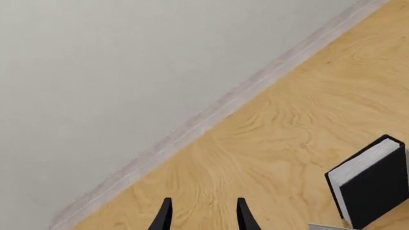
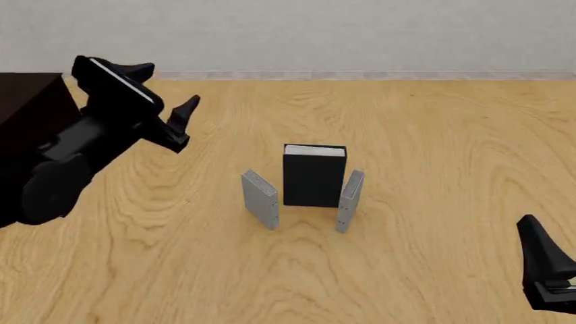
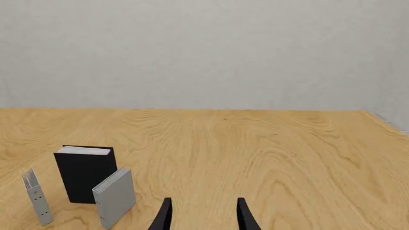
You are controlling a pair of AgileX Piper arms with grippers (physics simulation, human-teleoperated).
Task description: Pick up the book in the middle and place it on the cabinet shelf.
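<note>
The black book (image 2: 314, 177) stands upright mid-table with its white page edges on top, between two thin grey books (image 2: 260, 199) (image 2: 349, 200). It also shows in the right wrist view as the book (image 3: 85, 175) and in the left wrist view as the book (image 1: 374, 187). The dark cabinet (image 2: 32, 101) sits at the far left, partly behind the left arm. My left gripper (image 2: 183, 125) (image 1: 203, 215) hovers open and empty, left of the books and beside the cabinet. My right gripper (image 2: 544, 260) (image 3: 203, 215) is open and empty near the front right corner.
Grey books (image 3: 116, 196) (image 3: 37, 196) flank the black one closely on both sides. A pale wall (image 2: 360, 34) runs behind the table's far edge. Bare wooden tabletop (image 2: 432, 135) spreads right of the books.
</note>
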